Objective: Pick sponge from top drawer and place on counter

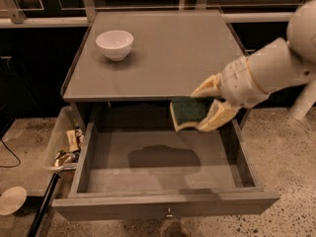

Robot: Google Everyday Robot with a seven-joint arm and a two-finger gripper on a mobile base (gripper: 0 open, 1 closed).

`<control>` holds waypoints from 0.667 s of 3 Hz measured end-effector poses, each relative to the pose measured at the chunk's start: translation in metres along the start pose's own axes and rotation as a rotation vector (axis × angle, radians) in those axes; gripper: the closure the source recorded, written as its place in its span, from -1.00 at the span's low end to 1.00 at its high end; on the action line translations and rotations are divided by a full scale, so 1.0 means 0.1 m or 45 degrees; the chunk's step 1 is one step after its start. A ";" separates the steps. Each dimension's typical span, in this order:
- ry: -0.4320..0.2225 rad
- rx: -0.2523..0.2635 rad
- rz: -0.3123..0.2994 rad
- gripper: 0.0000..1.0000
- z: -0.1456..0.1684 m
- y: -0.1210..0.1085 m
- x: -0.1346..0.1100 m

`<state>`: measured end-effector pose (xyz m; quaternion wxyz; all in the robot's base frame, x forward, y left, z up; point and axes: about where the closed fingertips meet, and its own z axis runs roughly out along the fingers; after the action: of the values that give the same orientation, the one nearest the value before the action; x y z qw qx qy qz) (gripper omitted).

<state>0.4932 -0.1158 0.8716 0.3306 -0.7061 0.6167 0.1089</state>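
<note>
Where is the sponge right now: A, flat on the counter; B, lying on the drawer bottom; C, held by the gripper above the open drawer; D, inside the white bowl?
C: the gripper grips the sponge in the air over the top drawer, just in front of the counter edge.

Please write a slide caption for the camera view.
Hand grips the sponge over the open top drawer, near the counter; a white bowl stands on it.
</note>
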 end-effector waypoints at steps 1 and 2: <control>0.007 0.101 -0.122 1.00 -0.43 -0.47 -0.44; 0.006 0.102 -0.122 1.00 -0.43 -0.48 -0.44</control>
<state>0.5178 -0.1051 0.9448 0.3619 -0.7214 0.5867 0.0664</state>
